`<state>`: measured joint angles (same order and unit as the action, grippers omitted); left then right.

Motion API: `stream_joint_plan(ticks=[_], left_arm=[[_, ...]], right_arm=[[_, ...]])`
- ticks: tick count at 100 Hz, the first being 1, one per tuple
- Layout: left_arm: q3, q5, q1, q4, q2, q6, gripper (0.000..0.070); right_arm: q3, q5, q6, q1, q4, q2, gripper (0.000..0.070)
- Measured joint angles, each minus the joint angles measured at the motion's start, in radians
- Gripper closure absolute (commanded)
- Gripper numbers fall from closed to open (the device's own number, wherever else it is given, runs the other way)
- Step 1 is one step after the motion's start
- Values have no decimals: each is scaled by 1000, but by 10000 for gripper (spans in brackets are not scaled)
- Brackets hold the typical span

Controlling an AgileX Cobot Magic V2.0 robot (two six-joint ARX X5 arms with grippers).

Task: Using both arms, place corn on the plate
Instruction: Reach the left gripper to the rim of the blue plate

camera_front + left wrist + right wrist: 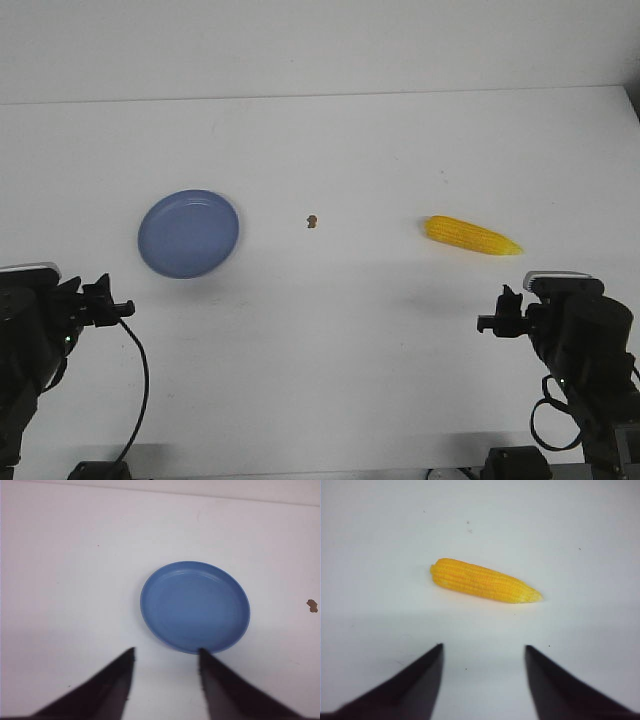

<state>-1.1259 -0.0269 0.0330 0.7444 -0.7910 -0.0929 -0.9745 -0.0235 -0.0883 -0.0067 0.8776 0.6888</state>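
The yellow corn (472,236) lies on the white table at the right, its pointed end to the right; it also shows in the right wrist view (485,581). The periwinkle-blue plate (188,233) sits empty at the left; the left wrist view shows the plate (195,606) too. My left gripper (166,650) is open and empty, just short of the plate's near rim. My right gripper (483,646) is open and empty, a short way in front of the corn. Both arms sit low at the near corners: the left arm (35,315) and the right arm (575,330).
A tiny brown speck (312,221) lies on the table between plate and corn; it shows in the left wrist view (312,605) too. The table's far edge (320,97) meets a white wall.
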Motion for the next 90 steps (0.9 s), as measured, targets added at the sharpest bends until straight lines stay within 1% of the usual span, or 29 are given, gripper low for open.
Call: stream_joint_plan(ticks=[16, 31, 42, 60, 75, 90], left_arm=[[0, 0, 0, -5, -3, -2, 356], [-18, 31, 0, -54, -74, -3, 358], [-61, 33, -7, -92, -188, -8, 359], [-135, 34, -66, -102, -438, -37, 359], [-210, 83, -111, -125, -612, -49, 359], [-243, 125, -130, -140, -763, -50, 359]], right_arm=[[0, -1, -5, 0, 0, 0, 306], [0, -2, -6, 0, 0, 0, 306], [0, -2, -6, 0, 0, 0, 306], [0, -3, -6, 0, -2, 0, 306], [0, -3, -6, 0, -4, 0, 306], [0, -3, -6, 0, -4, 0, 306]])
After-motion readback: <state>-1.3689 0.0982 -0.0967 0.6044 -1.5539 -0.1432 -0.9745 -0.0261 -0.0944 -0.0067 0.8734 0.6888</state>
